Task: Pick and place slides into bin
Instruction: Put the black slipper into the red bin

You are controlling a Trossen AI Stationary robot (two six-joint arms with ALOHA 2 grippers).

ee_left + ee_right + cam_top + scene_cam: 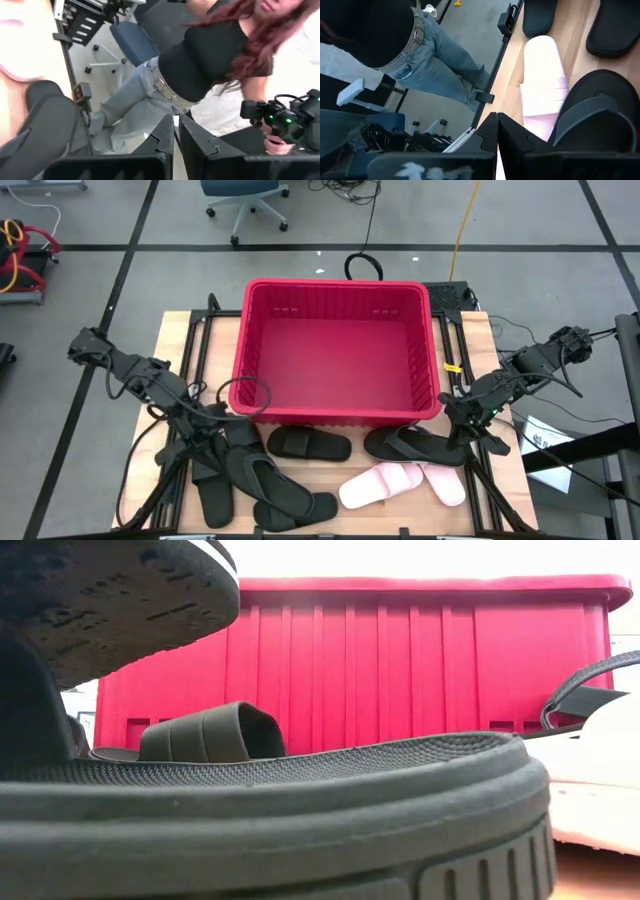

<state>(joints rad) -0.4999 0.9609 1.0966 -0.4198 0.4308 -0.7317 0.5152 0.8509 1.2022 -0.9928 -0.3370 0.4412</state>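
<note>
The red bin [340, 355] stands mid-table; the low view shows its near wall [400, 670]. Black slides lie on the wood in front of it: one [310, 444] by the bin's near wall, one [415, 446] at the right, and others piled at the near left [265, 485]. Two pale pink slides [400, 482] lie at the near right. My left gripper [230, 430] [176, 137] is shut and empty over the left pile. My right gripper [457, 430] [496, 131] is shut and empty beside the right black slide [600, 115] and a pink slide [545, 82].
A person in jeans and a black top [200, 65] [420, 55] stands beyond the table's near edge. A black slide's sole [270, 810] fills the low view close up, with another slide [110, 590] above it. An office chair [245, 195] stands beyond the far edge.
</note>
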